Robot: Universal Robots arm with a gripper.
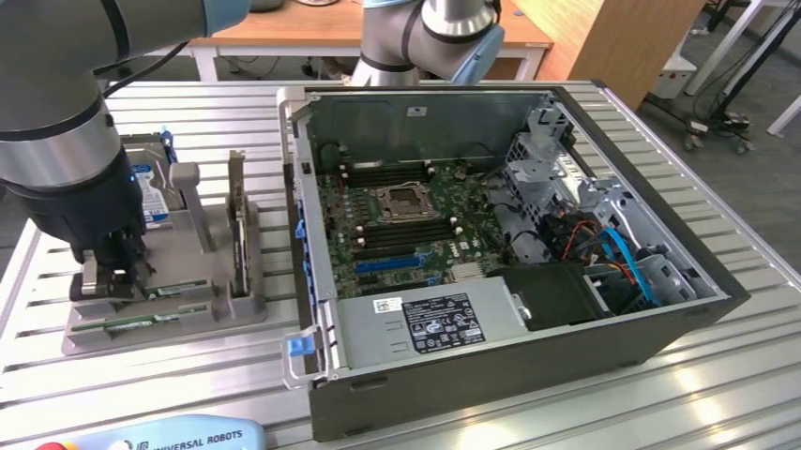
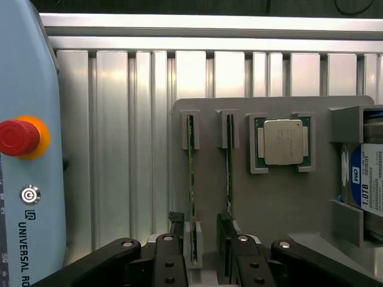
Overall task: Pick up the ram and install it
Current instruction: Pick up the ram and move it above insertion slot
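Two ram sticks stand on edge in slots of a grey holder (image 2: 272, 200): one ram (image 2: 191, 179) and a second ram (image 2: 228, 167) beside it. My gripper (image 2: 200, 242) hangs low over the holder's end, open, its black fingers (image 2: 175, 236) standing either side of the first ram's end without touching it. The second ram runs close by the other finger. In the exterior view the gripper (image 1: 122, 279) is down on the holder (image 1: 188, 309) at the exterior view's left, with the green ram (image 1: 175, 289) and the other ram (image 1: 138, 322) beside it.
An open computer case (image 1: 651, 319) with its motherboard (image 1: 400, 211) fills the exterior view's right. A silver processor chip (image 2: 283, 142) and a blue-labelled hard drive (image 2: 366, 179) share the holder. A teach pendant (image 2: 27, 149) lies beside it on the slatted table (image 2: 114, 149).
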